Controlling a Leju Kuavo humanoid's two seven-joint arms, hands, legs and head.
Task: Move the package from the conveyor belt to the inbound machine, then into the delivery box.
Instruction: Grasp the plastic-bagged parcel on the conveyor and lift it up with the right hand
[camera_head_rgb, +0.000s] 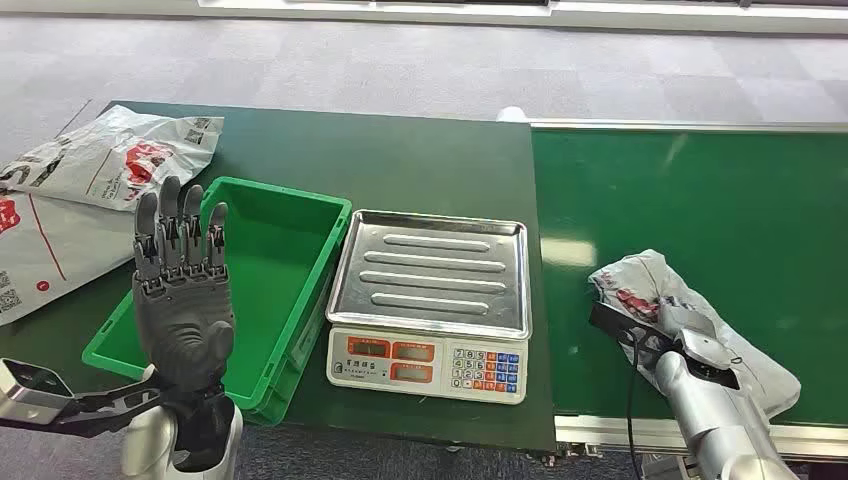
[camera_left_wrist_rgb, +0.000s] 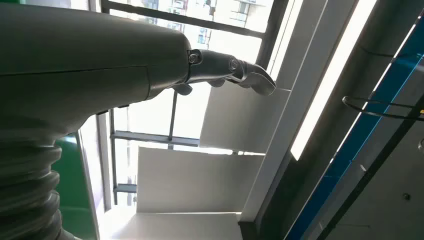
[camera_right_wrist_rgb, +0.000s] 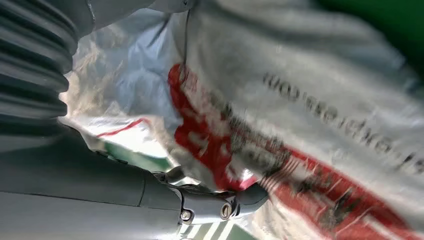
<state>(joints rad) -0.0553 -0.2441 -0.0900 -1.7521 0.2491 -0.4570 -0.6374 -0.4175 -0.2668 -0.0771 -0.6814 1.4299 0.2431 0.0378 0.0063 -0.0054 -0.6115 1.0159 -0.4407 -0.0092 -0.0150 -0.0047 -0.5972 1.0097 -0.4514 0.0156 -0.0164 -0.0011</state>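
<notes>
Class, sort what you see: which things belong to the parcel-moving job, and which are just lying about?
Job: package on conveyor belt; scale; green box; right robot hand on the package.
Lying about: mail bags on the table; left robot hand raised, empty.

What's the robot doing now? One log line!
right hand: on package, conveyor belt | left hand: raised, open | scale: bare | green box: bare

Crumpled white-and-red package, lying on green conveyor belt

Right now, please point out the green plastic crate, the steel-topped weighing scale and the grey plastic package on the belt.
green plastic crate (camera_head_rgb: 268, 262), head view, inner floor.
steel-topped weighing scale (camera_head_rgb: 435, 270), head view, tray middle.
grey plastic package (camera_head_rgb: 638, 285), head view, upper part.
</notes>
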